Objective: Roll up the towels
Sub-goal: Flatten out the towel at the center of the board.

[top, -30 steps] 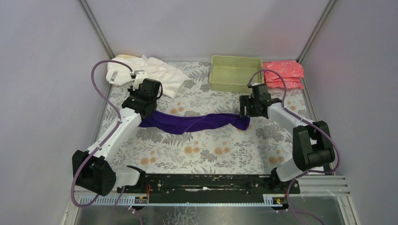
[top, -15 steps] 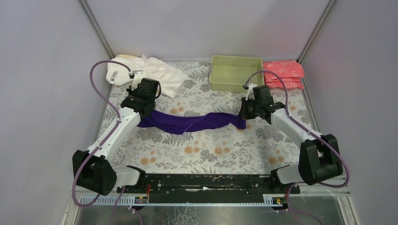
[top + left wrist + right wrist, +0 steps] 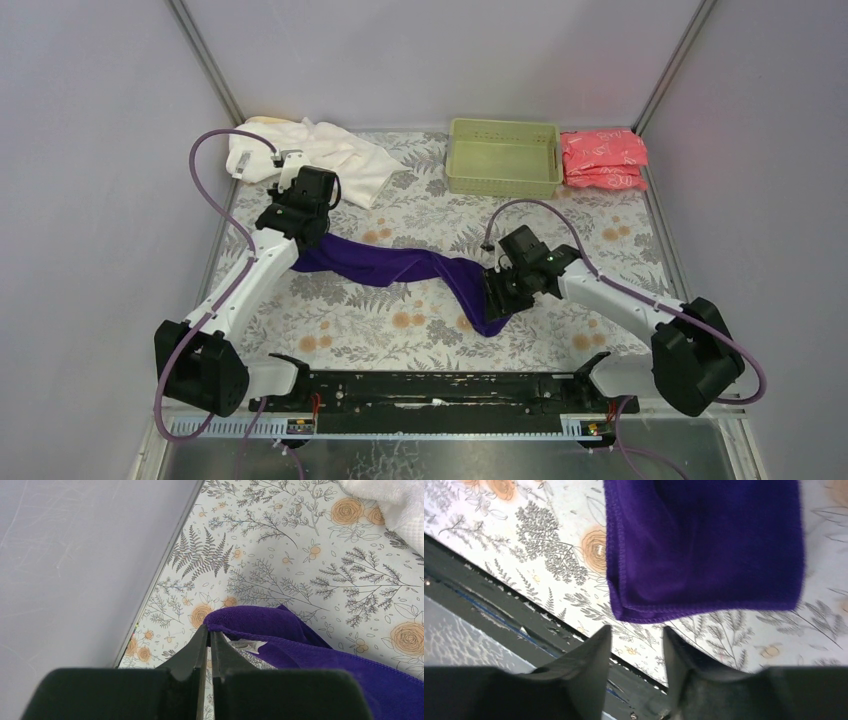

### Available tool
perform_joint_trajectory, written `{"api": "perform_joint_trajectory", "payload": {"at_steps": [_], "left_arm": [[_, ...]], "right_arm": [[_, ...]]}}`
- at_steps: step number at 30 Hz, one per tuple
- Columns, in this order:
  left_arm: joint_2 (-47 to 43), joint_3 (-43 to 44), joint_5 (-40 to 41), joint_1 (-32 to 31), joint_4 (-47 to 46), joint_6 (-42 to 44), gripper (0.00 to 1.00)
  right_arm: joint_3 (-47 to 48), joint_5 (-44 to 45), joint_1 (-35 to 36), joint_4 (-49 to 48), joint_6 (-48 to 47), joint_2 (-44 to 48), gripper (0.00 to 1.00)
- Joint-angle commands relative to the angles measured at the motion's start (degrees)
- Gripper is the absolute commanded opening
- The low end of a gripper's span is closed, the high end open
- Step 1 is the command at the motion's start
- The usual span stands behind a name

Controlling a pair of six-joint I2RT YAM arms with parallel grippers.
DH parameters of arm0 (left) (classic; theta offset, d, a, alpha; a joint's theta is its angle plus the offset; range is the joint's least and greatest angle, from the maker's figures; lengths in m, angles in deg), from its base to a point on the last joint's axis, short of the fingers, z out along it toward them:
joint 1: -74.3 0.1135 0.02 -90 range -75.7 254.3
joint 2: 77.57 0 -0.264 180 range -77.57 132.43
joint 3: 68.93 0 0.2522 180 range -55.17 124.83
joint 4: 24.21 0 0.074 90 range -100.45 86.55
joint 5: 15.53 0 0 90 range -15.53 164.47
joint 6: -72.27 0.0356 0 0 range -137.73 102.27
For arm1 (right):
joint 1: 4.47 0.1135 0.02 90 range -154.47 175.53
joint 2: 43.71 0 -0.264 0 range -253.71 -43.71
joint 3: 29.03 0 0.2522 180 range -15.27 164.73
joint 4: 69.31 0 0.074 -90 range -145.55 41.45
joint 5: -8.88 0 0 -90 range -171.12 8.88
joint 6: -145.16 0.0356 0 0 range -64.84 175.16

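Observation:
The dark purple towel (image 3: 400, 265) lies in a bent strip across the flowered table. My left gripper (image 3: 302, 238) is shut on its left corner, and the left wrist view shows the fingertips (image 3: 209, 630) pinching the towel's (image 3: 300, 645) hem. The towel's right end (image 3: 704, 545) lies flat near the front. My right gripper (image 3: 636, 635) hovers just short of that end, open, with nothing between its fingers. From above, the right gripper (image 3: 495, 300) sits over the towel's near tip. A crumpled white towel (image 3: 330, 160) lies at the back left, with a pale yellow towel (image 3: 262, 124) peeking out behind it.
A light green basket (image 3: 503, 155) stands at the back centre. Pink-red packets (image 3: 603, 160) are stacked to its right. The black base rail (image 3: 450, 390) runs along the near edge, close under the right gripper. Grey walls enclose both sides.
The right gripper swung from the middle right toward the front, dragging the purple towel's right end with it, then opened and let go. The left gripper stayed put, still shut.

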Motion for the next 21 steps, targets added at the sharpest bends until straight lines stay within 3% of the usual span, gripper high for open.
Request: {"api": "perform_joint_trajectory", "payload": {"at_steps": [1, 3, 6, 14, 21], "left_arm": [[0.1, 0.7, 0.3, 0.4, -2.2, -0.6, 0.0], [-0.2, 0.6, 0.0, 0.4, -2.2, -0.6, 0.0], [-0.5, 0.6, -0.4, 0.5, -2.2, -0.7, 0.0], [0.1, 0.6, -1.3, 0.4, -2.2, -0.6, 0.0], [0.0, 0.6, -2.0, 0.6, -2.2, -0.6, 0.0]], "right_arm": [[6.9, 11.7, 0.3, 4.8, 0.8, 4.8, 0.56], [9.0, 19.0, 0.3, 6.1, 0.9, 3.9, 0.61], [11.8, 26.8, 0.3, 10.5, 0.0, -0.3, 0.6], [10.0, 20.7, 6.5, 7.5, -0.6, -1.3, 0.56], [9.0, 27.3, 13.2, 5.4, 4.6, -5.4, 0.56]]}}
